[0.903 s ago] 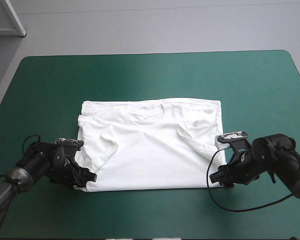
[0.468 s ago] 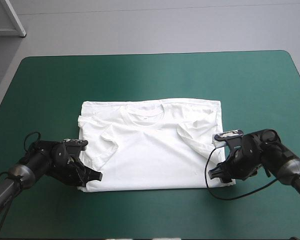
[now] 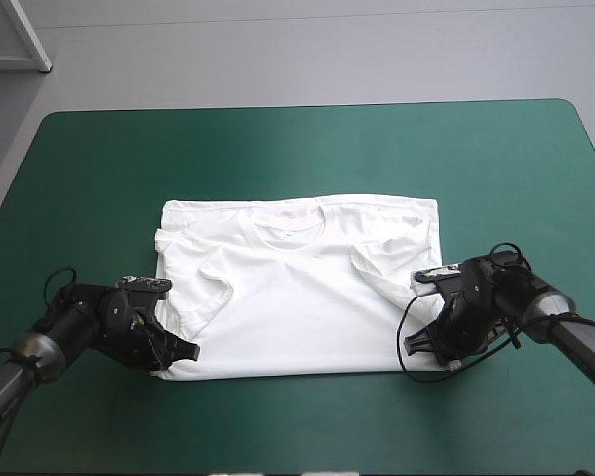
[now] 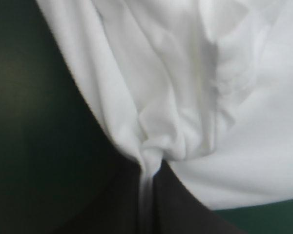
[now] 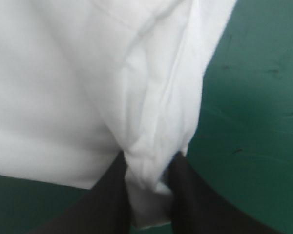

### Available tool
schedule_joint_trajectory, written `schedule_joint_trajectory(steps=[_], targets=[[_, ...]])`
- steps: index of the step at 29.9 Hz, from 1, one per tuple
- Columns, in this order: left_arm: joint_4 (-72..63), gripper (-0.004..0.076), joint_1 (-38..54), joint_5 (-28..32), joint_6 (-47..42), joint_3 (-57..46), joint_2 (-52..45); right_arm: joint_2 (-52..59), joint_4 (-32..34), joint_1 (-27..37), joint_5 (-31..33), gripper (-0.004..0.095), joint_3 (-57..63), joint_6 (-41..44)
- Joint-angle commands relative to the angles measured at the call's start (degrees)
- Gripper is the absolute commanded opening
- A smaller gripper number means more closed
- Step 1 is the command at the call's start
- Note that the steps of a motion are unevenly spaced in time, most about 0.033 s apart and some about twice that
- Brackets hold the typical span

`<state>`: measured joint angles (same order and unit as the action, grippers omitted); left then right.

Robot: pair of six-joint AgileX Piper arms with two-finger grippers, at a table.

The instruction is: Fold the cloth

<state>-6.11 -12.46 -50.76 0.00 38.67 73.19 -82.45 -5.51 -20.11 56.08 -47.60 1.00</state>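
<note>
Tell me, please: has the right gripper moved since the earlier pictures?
Yes. In the high view the right gripper has come down at the T-shirt's near right corner.

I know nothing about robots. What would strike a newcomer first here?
A white short-sleeved T-shirt lies spread flat, sleeves folded in, mid-table on the teal-green cover. At its two near corners, the robot's black left gripper is shut on the cloth and the right gripper is closing on it.

The teal-green table cover (image 3: 297, 149) lies smooth, its corners rounded.
</note>
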Motion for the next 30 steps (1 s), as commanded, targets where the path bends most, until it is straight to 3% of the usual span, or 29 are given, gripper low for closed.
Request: schedule_joint_trajectory(steps=[1,8,14,22,30], targets=[[3.64,-0.0006,-0.16,0.78,-1.41,1.07,-3.41,1.96,-0.58,0.12,-1.54,-0.0013,-1.10,-1.00],[3.69,-0.0006,-0.09,-9.12,0.54,9.54,-4.77,7.13,0.33,0.12,2.15,-0.0019,-3.26,-1.00],[6.45,-0.0006,-0.09,-10.17,1.23,18.64,-3.28,8.93,1.42,0.12,0.46,-0.0019,-10.19,-1.00],[7.09,-0.0006,4.96,-12.71,1.94,35.15,9.59,2.47,8.99,0.81,-3.76,-0.0019,-27.29,0.73],[3.74,-0.0006,9.14,-13.01,6.37,51.19,23.49,-10.40,8.93,6.08,-4.96,-0.0019,-41.32,0.73]])
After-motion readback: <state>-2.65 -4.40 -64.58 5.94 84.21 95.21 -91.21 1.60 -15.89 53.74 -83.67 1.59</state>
